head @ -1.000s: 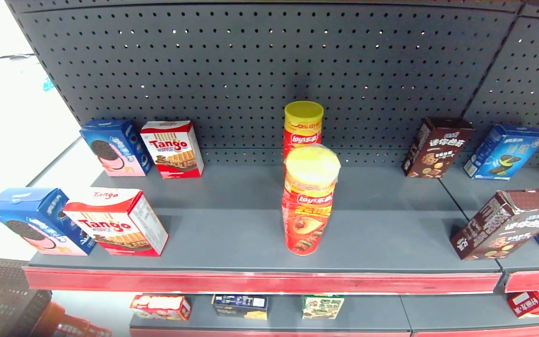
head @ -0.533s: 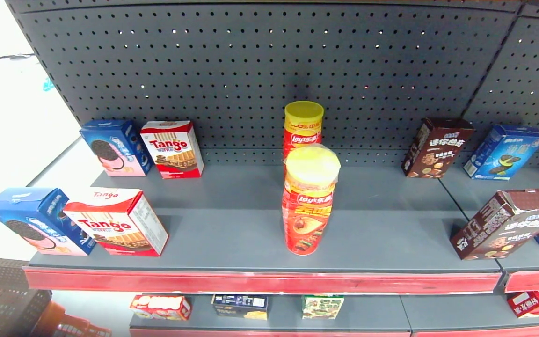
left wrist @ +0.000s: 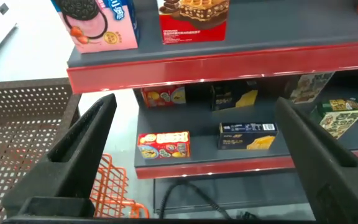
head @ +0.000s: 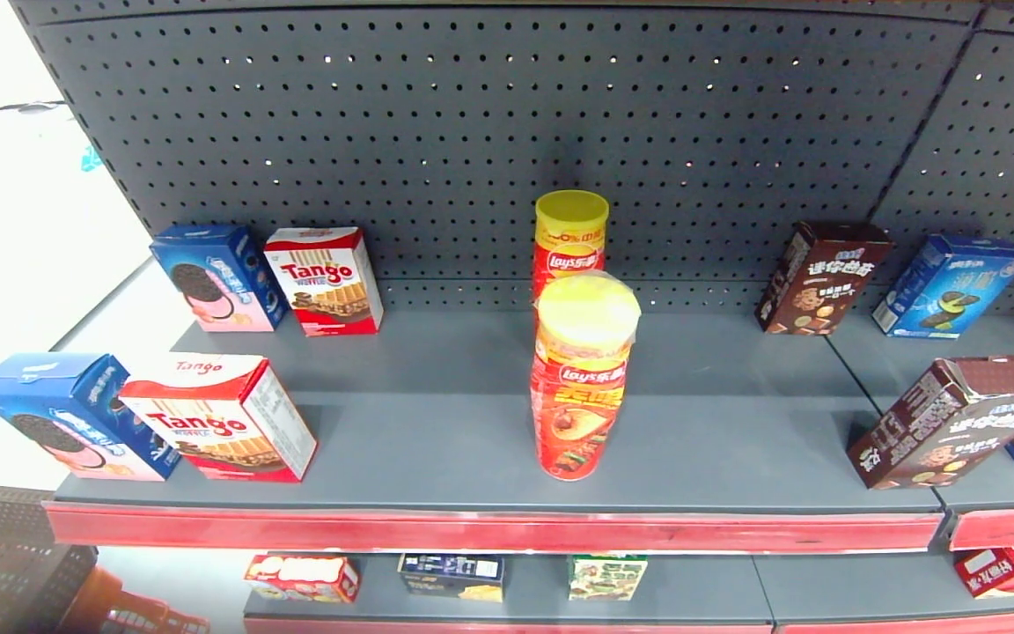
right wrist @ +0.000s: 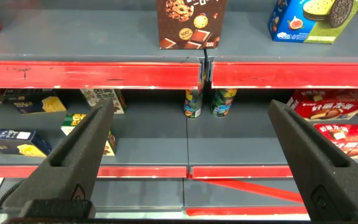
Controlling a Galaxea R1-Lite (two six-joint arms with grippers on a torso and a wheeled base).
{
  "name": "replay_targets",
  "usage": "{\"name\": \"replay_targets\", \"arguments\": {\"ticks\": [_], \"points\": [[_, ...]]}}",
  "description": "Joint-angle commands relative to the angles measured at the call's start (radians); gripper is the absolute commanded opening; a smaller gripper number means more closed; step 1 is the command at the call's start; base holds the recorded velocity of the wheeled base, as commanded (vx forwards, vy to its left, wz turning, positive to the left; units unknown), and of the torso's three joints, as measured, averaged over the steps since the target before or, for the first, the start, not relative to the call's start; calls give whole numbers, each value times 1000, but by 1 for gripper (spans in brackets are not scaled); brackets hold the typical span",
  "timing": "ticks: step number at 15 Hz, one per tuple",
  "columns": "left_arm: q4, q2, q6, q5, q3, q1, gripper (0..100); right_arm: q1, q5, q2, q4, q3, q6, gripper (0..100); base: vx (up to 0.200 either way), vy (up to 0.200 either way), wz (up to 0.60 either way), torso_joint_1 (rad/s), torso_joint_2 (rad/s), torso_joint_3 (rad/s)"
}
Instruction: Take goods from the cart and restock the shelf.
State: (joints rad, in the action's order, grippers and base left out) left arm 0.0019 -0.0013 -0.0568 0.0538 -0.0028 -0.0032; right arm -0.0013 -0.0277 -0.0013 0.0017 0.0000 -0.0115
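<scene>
Shelf (head: 437, 440) holds two chip cans (head: 579, 387), two wafer boxes (head: 221, 418); left end effector (left wrist: 194, 102), right end effector (right wrist: 191, 104) gape empty.

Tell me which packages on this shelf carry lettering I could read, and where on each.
Red-and-white wafer box: large red lettering on front and top.
Front chip can: white lettering on a red badge.
Brown cookie box: white characters on its face.
Lower-shelf blue box: too small to read.
</scene>
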Motion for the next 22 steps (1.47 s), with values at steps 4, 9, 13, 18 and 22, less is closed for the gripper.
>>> {"name": "replay_targets", "arguments": {"ticks": [4, 9, 13, 18, 22], "points": [[0, 1, 5, -6, 0, 0, 100, 0, 0, 1, 0, 0, 1, 100, 0, -50, 0, 1, 2, 1], [0, 1, 6, -9, 0, 0, 100, 0, 0, 1, 0, 0, 1, 100, 0, 0, 0, 0, 0, 0], [0, 1, 3, -8, 0, 0, 100, 0, 0, 1, 0, -2, 1, 100, 0, 0, 0, 0, 0, 0], [0, 1, 5, -6, 0, 0, 100, 0, 0, 1, 0, 0, -1, 100, -120, 0, 0, 2, -1, 6], [0, 1, 5, -6, 0, 0, 100, 0, 0, 1, 0, 0, -1, 100, 0, 0, 0, 0, 0, 0]]}}
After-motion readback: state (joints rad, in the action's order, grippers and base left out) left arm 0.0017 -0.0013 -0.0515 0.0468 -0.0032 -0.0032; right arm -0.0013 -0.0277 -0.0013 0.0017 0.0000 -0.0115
